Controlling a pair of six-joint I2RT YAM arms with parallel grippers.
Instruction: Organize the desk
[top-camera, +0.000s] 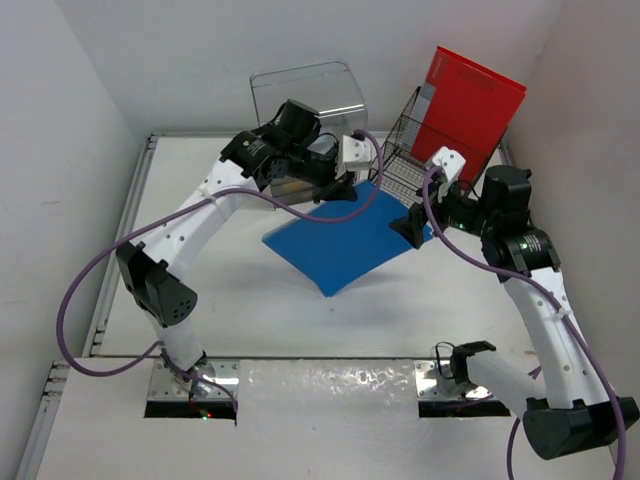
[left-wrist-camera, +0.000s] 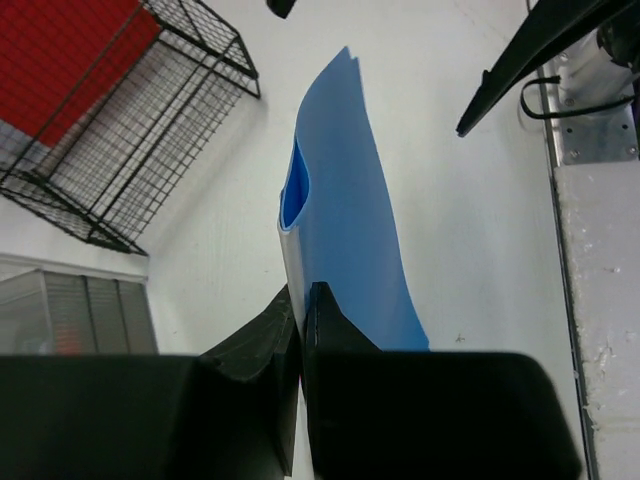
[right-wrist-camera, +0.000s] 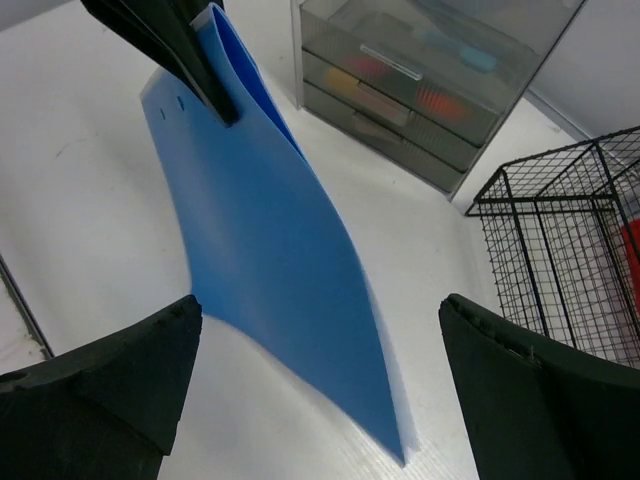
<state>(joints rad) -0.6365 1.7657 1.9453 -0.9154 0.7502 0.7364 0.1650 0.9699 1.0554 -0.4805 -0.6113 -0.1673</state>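
A blue plastic folder hangs bent over the middle of the white desk. My left gripper is shut on the folder's far edge and holds that edge up; in the left wrist view the folder runs away from my closed fingertips. The folder's near corner hangs above the desk in the right wrist view. My right gripper is open and empty at the folder's right corner, its fingers spread wide on either side of it.
A black wire rack stands at the back right with a red folder leaning behind it. A clear drawer box with coloured items stands at the back, also in the right wrist view. White wall panels enclose three sides.
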